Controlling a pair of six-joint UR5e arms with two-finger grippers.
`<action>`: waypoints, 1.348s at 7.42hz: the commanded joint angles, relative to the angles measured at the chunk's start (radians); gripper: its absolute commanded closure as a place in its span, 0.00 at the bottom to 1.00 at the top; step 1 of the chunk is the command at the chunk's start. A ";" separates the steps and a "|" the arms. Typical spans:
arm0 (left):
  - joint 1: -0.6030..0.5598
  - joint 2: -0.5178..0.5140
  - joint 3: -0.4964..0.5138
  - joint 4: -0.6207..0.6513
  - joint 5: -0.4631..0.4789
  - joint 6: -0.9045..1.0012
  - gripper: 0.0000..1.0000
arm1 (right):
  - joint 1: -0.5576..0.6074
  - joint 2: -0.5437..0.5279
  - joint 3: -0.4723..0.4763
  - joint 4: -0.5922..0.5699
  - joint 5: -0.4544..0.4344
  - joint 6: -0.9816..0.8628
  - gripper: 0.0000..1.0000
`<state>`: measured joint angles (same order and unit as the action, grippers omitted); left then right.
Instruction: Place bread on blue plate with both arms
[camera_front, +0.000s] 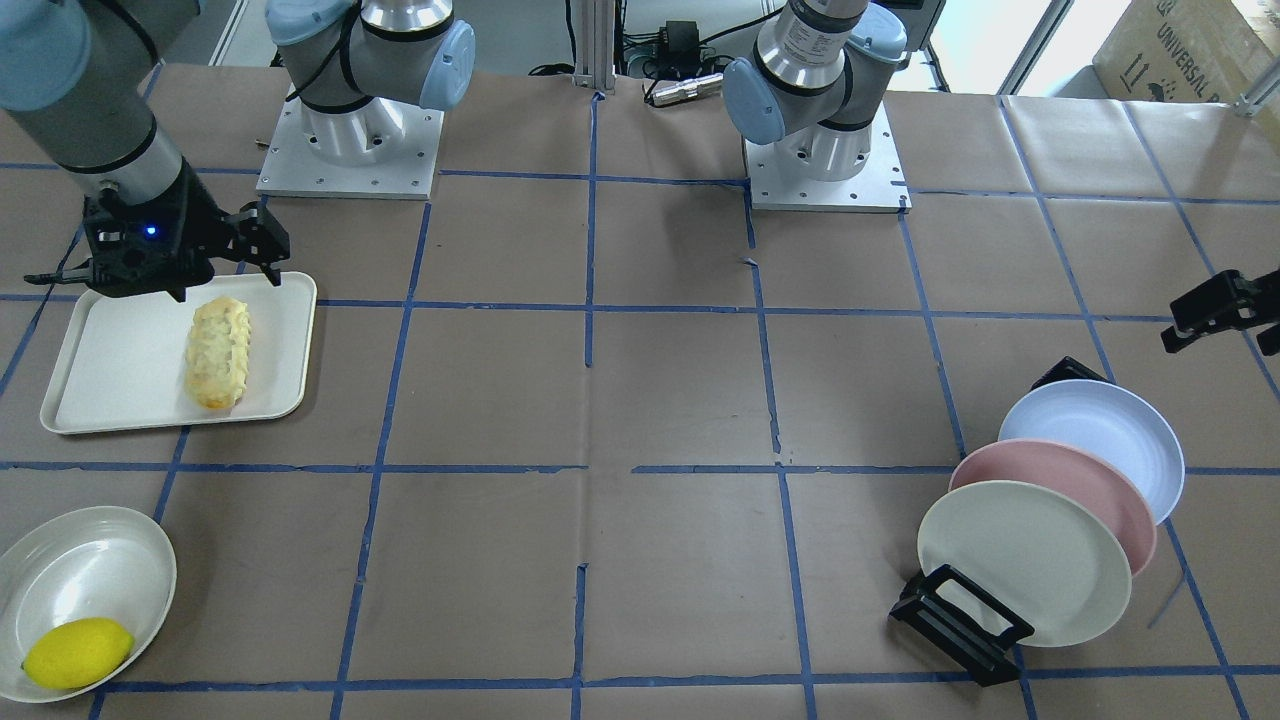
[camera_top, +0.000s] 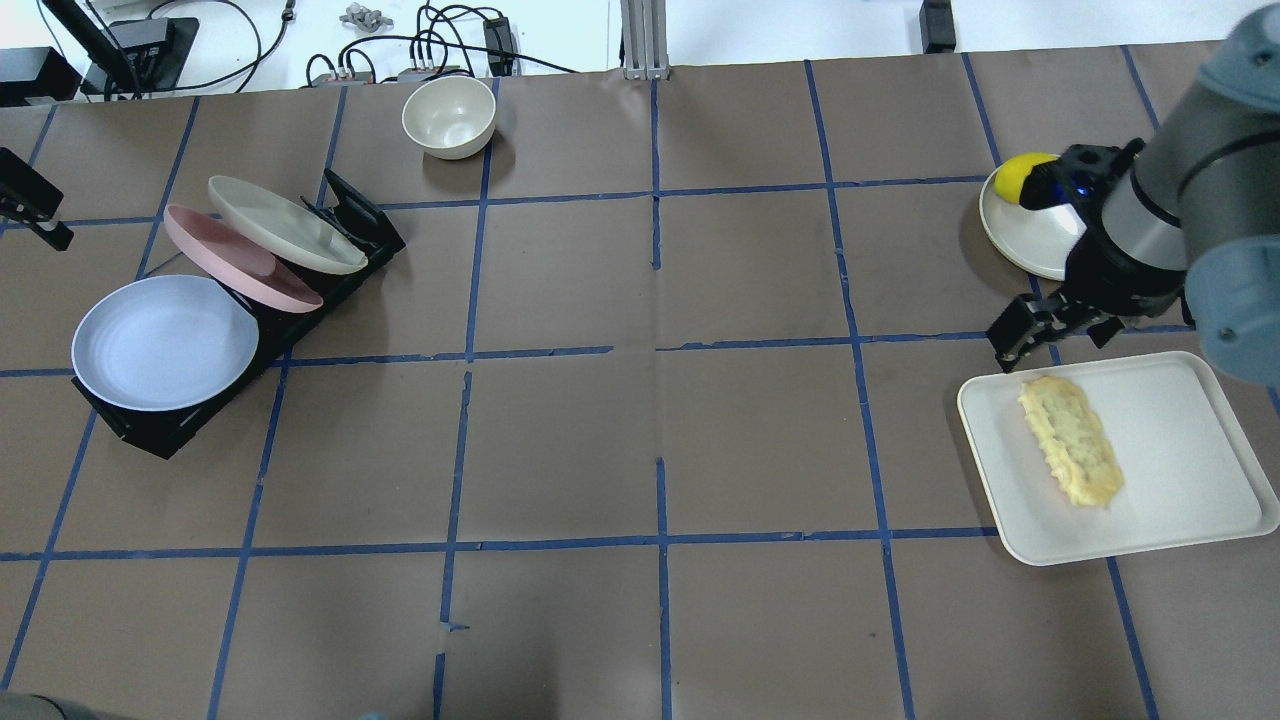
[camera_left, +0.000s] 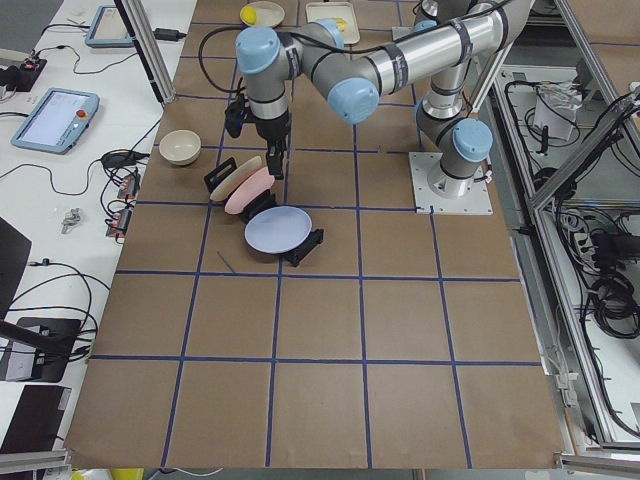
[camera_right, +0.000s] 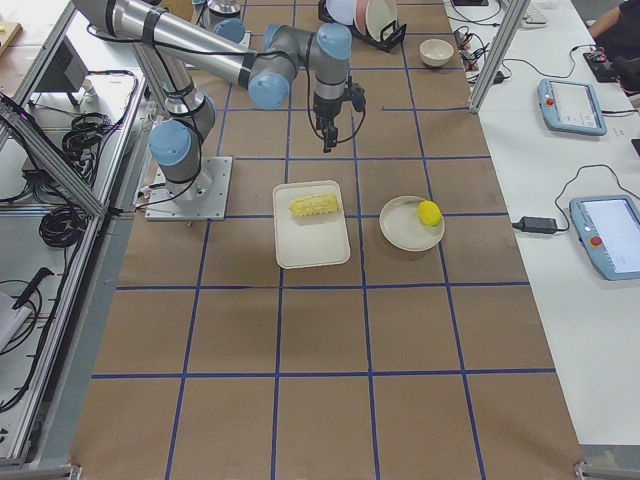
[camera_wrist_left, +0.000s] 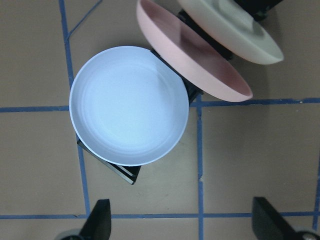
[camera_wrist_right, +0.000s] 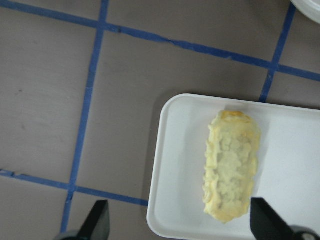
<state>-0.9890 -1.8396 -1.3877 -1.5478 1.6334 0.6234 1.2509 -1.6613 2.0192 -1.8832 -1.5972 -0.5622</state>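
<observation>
- Over by the white tray (camera_top: 1180, 470), my right gripper (camera_top: 1050, 335) hangs with its fingers spread wide and nothing between them, just past the tray's corner and near one end of the bread (camera_top: 1070, 440).
- On that tray the bread lies flat, a little toward the short edge that faces the table's middle; nothing touches it.
- At the other end of the table my left gripper (camera_front: 1230, 318) is also spread and empty, above and off to the side of the blue plate (camera_top: 165, 343).
- That plate is not flat on the table. It leans in the end slot of the black rack (camera_top: 350, 215), with the pink plate (camera_top: 235, 255) just behind it and the off-white plate (camera_top: 285, 222) behind that.
- My main worry is the plate. I would have only its thin rim to grip, so I think it could slip or swing as it leaves the slot, or knock the pink plate and drag that one out too.
- In my right wrist view the bread sits off to one side of my fingers rather than centred. If I go down like this, one finger may land on the crust or catch the tray's rim and tip the tray.
- To me the loaf looks soft and bumpy. Too hard a squeeze could crush it, and a grip near one end could let the other end droop and pull free.
- If the plate is not set down flat first, I expect the bread would roll off.
</observation>
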 joint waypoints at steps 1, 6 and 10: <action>0.074 -0.166 0.055 0.073 -0.006 0.128 0.01 | -0.117 0.030 0.162 -0.231 0.000 -0.164 0.00; 0.089 -0.337 0.055 0.101 -0.073 0.130 0.05 | -0.214 0.255 0.200 -0.442 0.005 -0.188 0.00; 0.089 -0.365 0.044 0.103 -0.061 0.124 0.19 | -0.214 0.239 0.242 -0.444 0.028 -0.174 0.09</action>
<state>-0.9004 -2.1910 -1.3425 -1.4462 1.5693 0.7453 1.0375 -1.4198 2.2562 -2.3275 -1.5696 -0.7417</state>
